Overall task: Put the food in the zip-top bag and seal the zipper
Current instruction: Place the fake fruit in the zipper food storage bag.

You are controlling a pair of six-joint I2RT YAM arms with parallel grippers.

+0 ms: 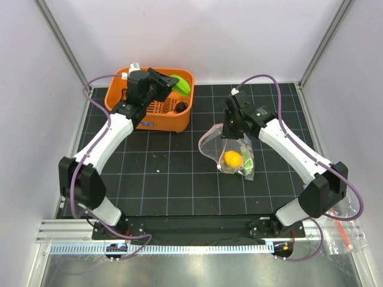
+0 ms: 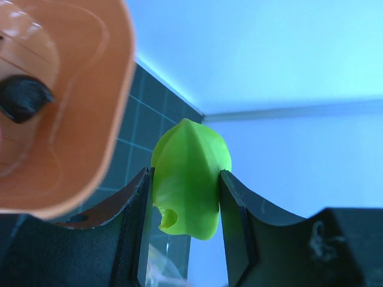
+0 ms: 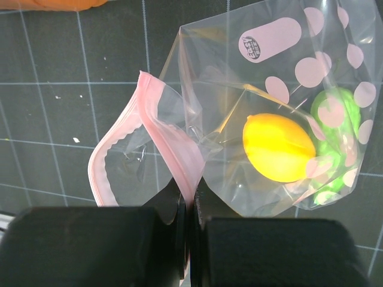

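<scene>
Zip-top bag (image 3: pixel 269 78): I see yellow-orange fruit (image 3: pixel 278 147) inside | right gripper (image 3: pixel 190 200) pinched on zipper (image 3: pixel 173 149) | left gripper (image 2: pixel 185 179) clamped on green piece (image 2: pixel 191 149) by orange basket (image 1: pixel 178 122)

Close in on the left wrist view, the basket (image 2: pixel 72 119) is a soft orange blur, cut off at the top and left edges; a dark lump (image 2: pixel 21 98) inside it is too fuzzy to name; the green toy (image 2: pixel 188 179) has both flanks tucked behind the left claw (image 2: pixel 185 174) fingers. Over on the right wrist view, the pink strip (image 3: pixel 170 143) is lost where the right claw (image 3: pixel 190 200) pinches it; the bag (image 3: pixel 239 78) runs off the top right; a green piece (image 3: pixel 338 107) inside sits half behind pale spots.
</scene>
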